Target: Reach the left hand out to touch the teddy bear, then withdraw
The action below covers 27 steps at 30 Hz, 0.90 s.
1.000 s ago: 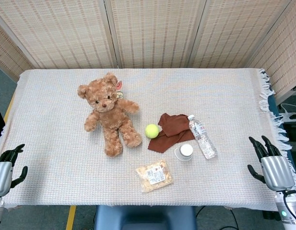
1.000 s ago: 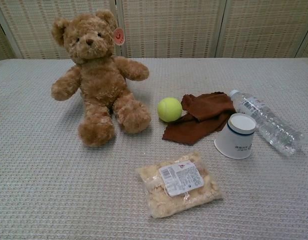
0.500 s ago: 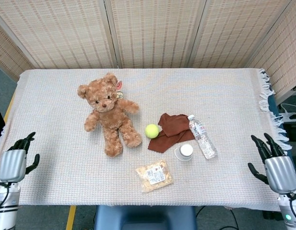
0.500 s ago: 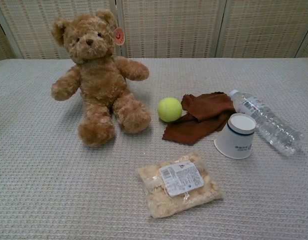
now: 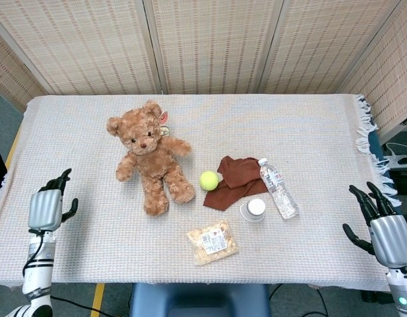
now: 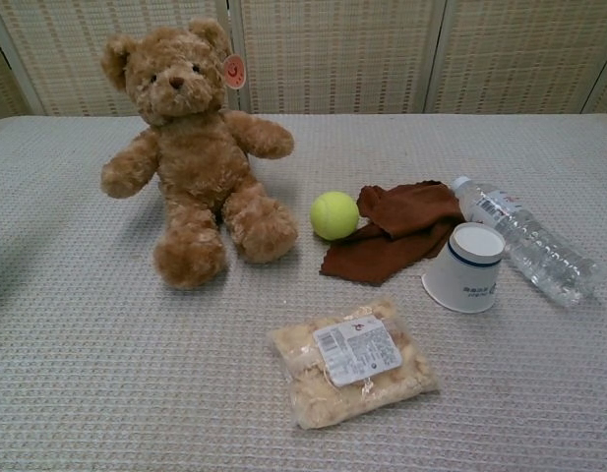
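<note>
A brown teddy bear [image 5: 150, 154] sits on the cloth-covered table [image 5: 84, 132], left of centre; the chest view shows the teddy bear [image 6: 190, 157] facing me with a round tag at its ear. My left hand [image 5: 47, 206] hovers over the table's left front part, fingers apart, holding nothing, well to the left of the bear and not touching it. My right hand [image 5: 383, 226] hangs at the table's right front corner, fingers spread and empty. Neither hand shows in the chest view.
A tennis ball [image 5: 208, 180], a brown rag [image 5: 233, 179], a tipped paper cup [image 5: 253, 209], a lying water bottle [image 5: 278, 188] and a snack bag [image 5: 214, 242] lie right of the bear. Woven screens [image 5: 210, 46] stand behind the table.
My left hand has sunk over the table's left front edge and moved forward and right toward the bear. The right hand has risen slightly. The objects have not moved.
</note>
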Tool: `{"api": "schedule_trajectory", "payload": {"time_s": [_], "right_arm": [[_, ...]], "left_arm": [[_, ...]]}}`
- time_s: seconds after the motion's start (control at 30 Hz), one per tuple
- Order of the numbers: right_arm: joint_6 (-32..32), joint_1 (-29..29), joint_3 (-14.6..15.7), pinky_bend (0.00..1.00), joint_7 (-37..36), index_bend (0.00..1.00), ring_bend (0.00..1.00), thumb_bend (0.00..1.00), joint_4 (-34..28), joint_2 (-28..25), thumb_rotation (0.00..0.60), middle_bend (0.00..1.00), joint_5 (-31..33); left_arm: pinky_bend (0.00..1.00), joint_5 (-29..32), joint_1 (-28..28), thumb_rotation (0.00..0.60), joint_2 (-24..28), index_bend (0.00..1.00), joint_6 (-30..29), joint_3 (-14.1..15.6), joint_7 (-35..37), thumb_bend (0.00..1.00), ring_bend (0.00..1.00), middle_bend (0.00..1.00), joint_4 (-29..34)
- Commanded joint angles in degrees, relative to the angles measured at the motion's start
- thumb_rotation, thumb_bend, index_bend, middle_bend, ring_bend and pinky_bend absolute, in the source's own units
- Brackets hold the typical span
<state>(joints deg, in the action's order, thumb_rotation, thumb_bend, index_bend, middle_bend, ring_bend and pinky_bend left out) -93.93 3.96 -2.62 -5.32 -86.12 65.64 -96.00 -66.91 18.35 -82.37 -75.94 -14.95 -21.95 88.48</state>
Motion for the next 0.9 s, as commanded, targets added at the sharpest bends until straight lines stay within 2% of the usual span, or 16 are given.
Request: {"api": "schedule_trajectory", "payload": {"time_s": [0.03, 0.2, 0.43, 0.9], "right_arm": [[0.4, 0.1, 0.3, 0.21, -0.1, 0.0, 0.0, 0.18, 0.0, 0.0, 0.6, 0.17, -0.2], [1.3, 0.4, 0.7, 0.21, -0.9, 0.0, 0.0, 0.18, -0.3, -0.5, 0.6, 0.17, -0.2], [1.8, 0.5, 1.0, 0.21, -1.4, 0.0, 0.0, 0.18, -0.6, -0.9, 0.6, 0.17, -0.3], [2.0, 0.7, 0.9, 0.21, -2.4, 0.0, 0.0, 0.18, -0.7, -1.1, 0.6, 0.17, -0.2]], "left_arm": [[0.4, 5.2, 3.6, 0.6, -2.7, 0.11, 3.2, -2.8, -3.8, 0.39, 0.25, 0.23, -1.0], [0.38, 11.4, 7.4, 0.6, -5.1, 0.11, 6.1, -5.2, -7.1, 0.38, 0.25, 0.22, -2.4], [0.37, 18.5, 11.3, 0.6, -8.1, 0.1, 9.0, -6.7, -9.9, 0.37, 0.24, 0.21, -6.1], [0.36, 29.1, 17.6, 0.6, -11.8, 0.15, 7.8, -9.0, -16.9, 0.36, 0.25, 0.23, -8.0]]}}
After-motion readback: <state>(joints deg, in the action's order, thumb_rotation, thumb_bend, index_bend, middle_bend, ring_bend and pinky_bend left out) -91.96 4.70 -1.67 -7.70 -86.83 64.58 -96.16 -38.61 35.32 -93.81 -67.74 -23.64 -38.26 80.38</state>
